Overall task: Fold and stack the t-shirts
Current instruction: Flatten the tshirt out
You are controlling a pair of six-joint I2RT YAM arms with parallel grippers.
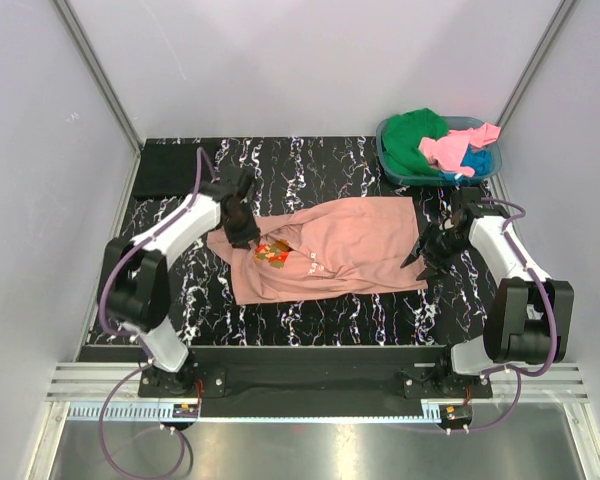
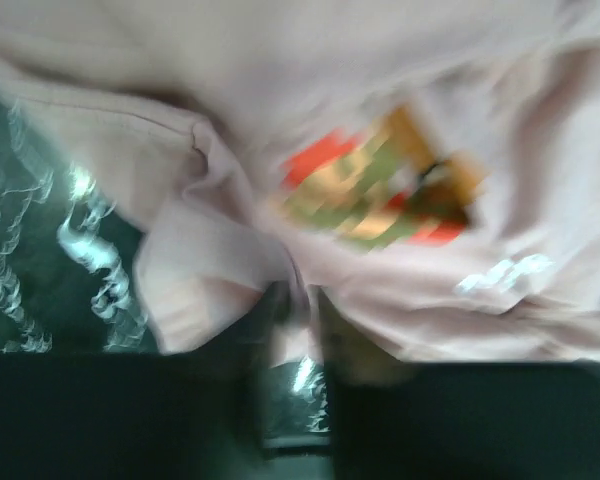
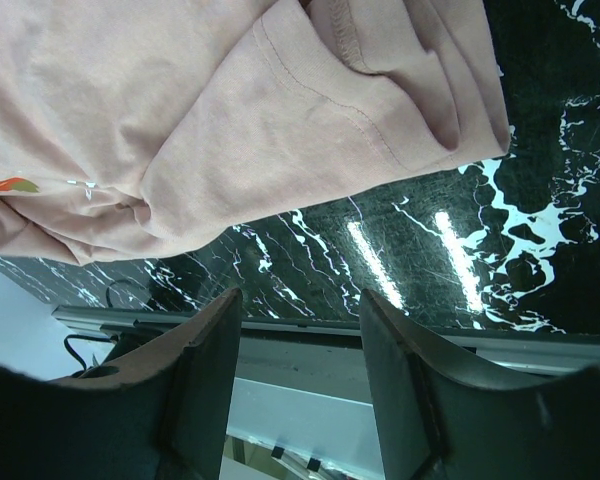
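The salmon-pink t-shirt (image 1: 350, 245) lies spread and somewhat rumpled across the middle of the black marbled table (image 1: 310, 165), its print toward the left. The left gripper (image 1: 243, 232) moves above the shirt's left part by the print, its fingers opening, clear of the cloth. The right gripper (image 1: 423, 258) hovers just off the shirt's right edge, fingers apart and empty. This looks like the start of the shirt's first fold. Next, the left gripper needs to grip the shirt's left end while the right one stays still. More tees wait in the teal basket (image 1: 493, 165).
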